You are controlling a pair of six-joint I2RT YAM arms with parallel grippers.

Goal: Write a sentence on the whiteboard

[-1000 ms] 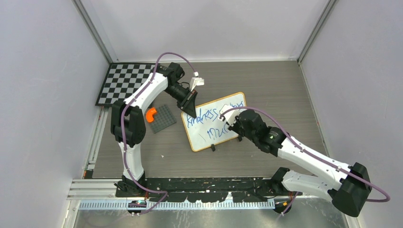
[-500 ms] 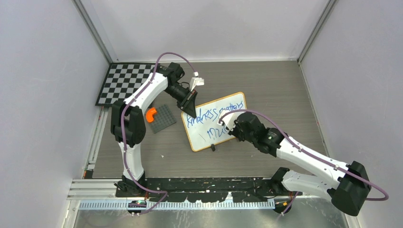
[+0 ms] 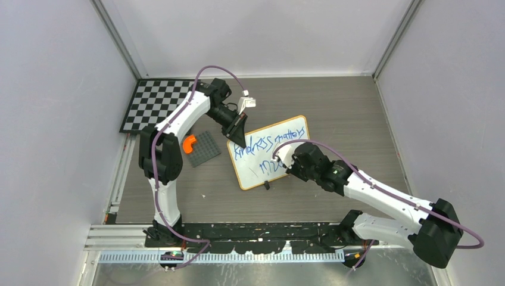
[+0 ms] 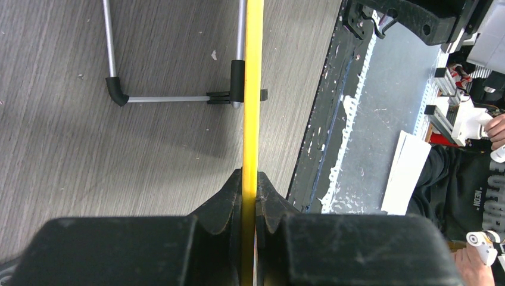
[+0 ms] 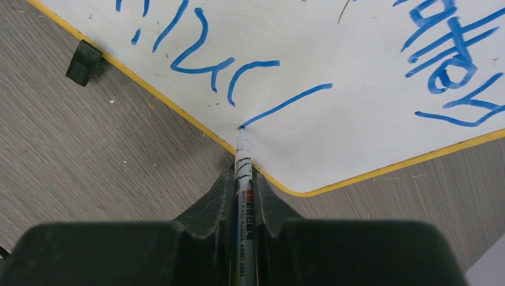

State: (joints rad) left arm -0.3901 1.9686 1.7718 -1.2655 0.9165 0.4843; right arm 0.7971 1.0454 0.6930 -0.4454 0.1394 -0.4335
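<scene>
My right gripper (image 5: 241, 176) is clamped on the marker (image 5: 243, 202), which points toward the counter's far-left corner. Its tip touches the whiteboard (image 3: 248, 173) just inside the near frame, where the sentence (image 3: 262, 146) ends. The board sits mid-counter, its long axis running left to far-right. My left gripper (image 4: 250, 182) pinches its far edge near the left corner.

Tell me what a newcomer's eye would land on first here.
The whiteboard at the scene's centre, its blue sentence in two lines, draws the eye first. The right pincer grips a marker whose tip touches the board at the end of a blue stroke, near its edge. The left pincer clamps the board's yellow frame at the far-left corner.
</scene>
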